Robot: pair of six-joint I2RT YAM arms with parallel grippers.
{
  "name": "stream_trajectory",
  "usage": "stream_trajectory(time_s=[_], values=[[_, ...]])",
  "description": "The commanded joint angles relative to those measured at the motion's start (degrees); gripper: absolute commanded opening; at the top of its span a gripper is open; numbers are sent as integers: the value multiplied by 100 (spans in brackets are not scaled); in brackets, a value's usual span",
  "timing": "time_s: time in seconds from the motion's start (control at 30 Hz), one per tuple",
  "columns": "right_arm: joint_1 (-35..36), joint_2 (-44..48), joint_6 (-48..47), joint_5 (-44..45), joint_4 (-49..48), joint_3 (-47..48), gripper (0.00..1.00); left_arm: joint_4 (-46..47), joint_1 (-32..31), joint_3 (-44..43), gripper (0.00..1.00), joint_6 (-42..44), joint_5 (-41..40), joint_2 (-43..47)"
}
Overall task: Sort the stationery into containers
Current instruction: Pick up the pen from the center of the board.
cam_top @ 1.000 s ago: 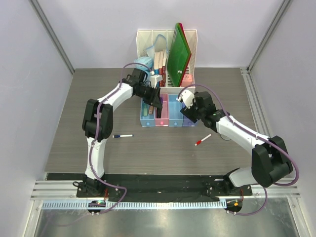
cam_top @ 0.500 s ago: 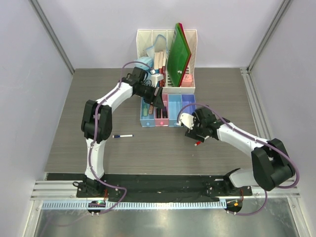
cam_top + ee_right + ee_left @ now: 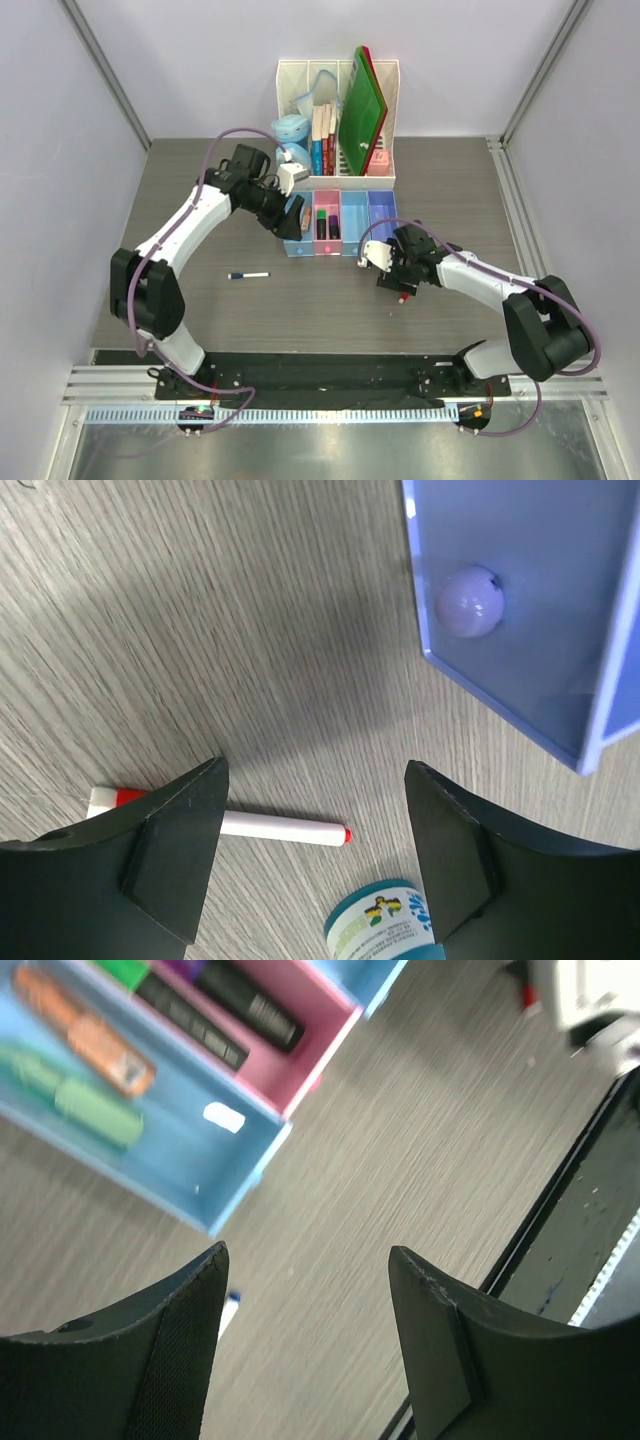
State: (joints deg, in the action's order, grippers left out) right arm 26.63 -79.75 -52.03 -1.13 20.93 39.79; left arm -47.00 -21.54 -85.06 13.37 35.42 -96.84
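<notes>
**Right gripper lines up on the red-capped pen**

The right gripper [image 3: 315, 780] hangs wide open and empty over the red-capped pen [image 3: 270, 827], which lies flat on the table [image 3: 200, 600] near the purple tray [image 3: 545, 550]'s front corner. The pen runs finger to finger, so I'd turn the wrist, close across the white barrel and lift straight. Mind the teal-labelled tube [image 3: 385, 930] just beside it and the tray wall. There's bare table away from the purple tray. The left gripper [image 3: 308, 1260], open and empty, is at the row's far end from it.
</notes>
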Motion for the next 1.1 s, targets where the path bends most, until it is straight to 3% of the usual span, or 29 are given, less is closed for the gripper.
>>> stream_trajectory(time_s=[0.0, 0.33, 0.47, 0.6, 0.83, 1.07], values=[[0, 415, -35, 69, -72, 55, 77, -221, 159, 489, 66, 386, -518, 420], [0, 1338, -369, 68, 1843, 890, 77, -757, 554, 859, 65, 140, -1178, -107], [-9, 1532, -580, 339, 2441, 803, 77, -1274, 589, 894, 67, 771, -1415, -160], [-9, 1637, -712, 622, 2486, 557, 77, -1836, 695, 798, 67, 1318, -1450, -274], [9, 1857, -686, 631, 2416, 477, 77, -2313, 958, 833, 65, 896, -1415, -564], [0, 1971, -686, 701, 2311, 433, 77, -2481, 1213, 894, 65, 992, -818, -1003]])
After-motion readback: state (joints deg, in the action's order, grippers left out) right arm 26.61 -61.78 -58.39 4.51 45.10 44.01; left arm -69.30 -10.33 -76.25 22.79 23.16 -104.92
